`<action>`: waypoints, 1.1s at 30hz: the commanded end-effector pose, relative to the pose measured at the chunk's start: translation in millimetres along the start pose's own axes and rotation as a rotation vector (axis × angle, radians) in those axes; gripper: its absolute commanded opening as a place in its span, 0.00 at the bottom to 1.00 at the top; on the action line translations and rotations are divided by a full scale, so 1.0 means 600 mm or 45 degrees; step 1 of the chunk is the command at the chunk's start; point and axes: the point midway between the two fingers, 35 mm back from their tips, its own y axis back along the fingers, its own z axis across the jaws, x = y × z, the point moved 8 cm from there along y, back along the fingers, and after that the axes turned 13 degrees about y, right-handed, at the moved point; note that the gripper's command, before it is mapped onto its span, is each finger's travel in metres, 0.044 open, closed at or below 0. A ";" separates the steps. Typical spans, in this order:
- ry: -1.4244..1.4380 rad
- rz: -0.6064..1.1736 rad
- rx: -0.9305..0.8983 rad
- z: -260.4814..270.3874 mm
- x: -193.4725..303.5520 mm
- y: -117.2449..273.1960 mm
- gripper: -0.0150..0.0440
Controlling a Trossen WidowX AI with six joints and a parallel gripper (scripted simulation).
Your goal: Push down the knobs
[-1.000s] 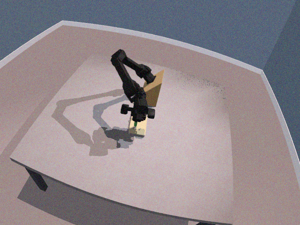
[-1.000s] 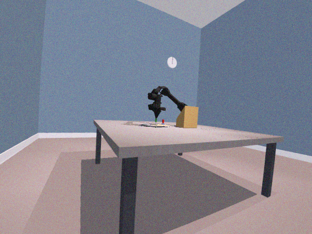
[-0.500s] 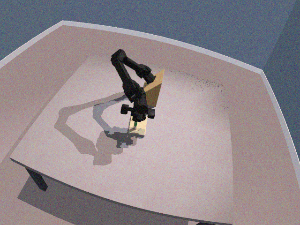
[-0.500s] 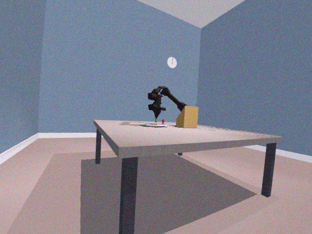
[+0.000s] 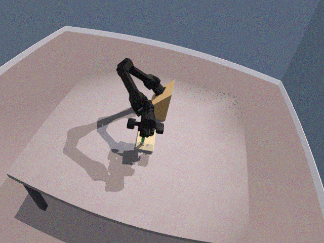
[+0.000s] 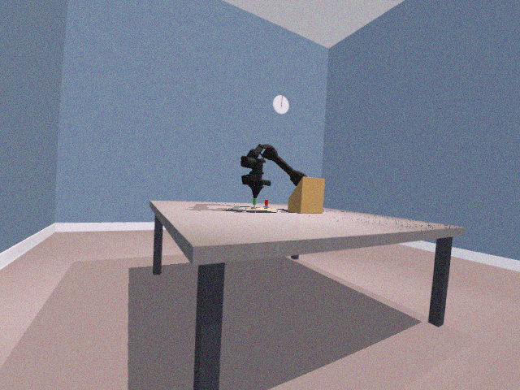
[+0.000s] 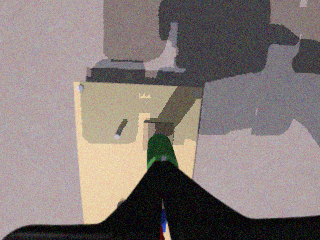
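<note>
Directly atop the green knob [image 7: 161,150], the pincer [image 7: 162,172], pressed together, empty.

Arm [image 5: 132,88]: matt black, looks like plastic or painted metal, no shine.

Gripper [image 7: 162,165], jaws pressed together: same flat black, smooth.

Green knob [image 7: 161,150] at the jaw tips: smooth, plastic-looking, faint pale glint on its top edge.

Red knob [image 6: 266,202] beside the green knob: plain, even colour; too small to judge finish.

Board [image 7: 107,175] under the green knob: pale cream, matt, smooth.

Block [image 6: 308,195] behind the board: tan, flat, wood-like tone, no grain visible.

Worktop [image 5: 196,162]: dull pinkish-grey, smooth, speckled dark in one corner.
</note>
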 end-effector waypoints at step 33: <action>-0.035 0.042 -0.001 -0.007 -0.003 -0.049 0.25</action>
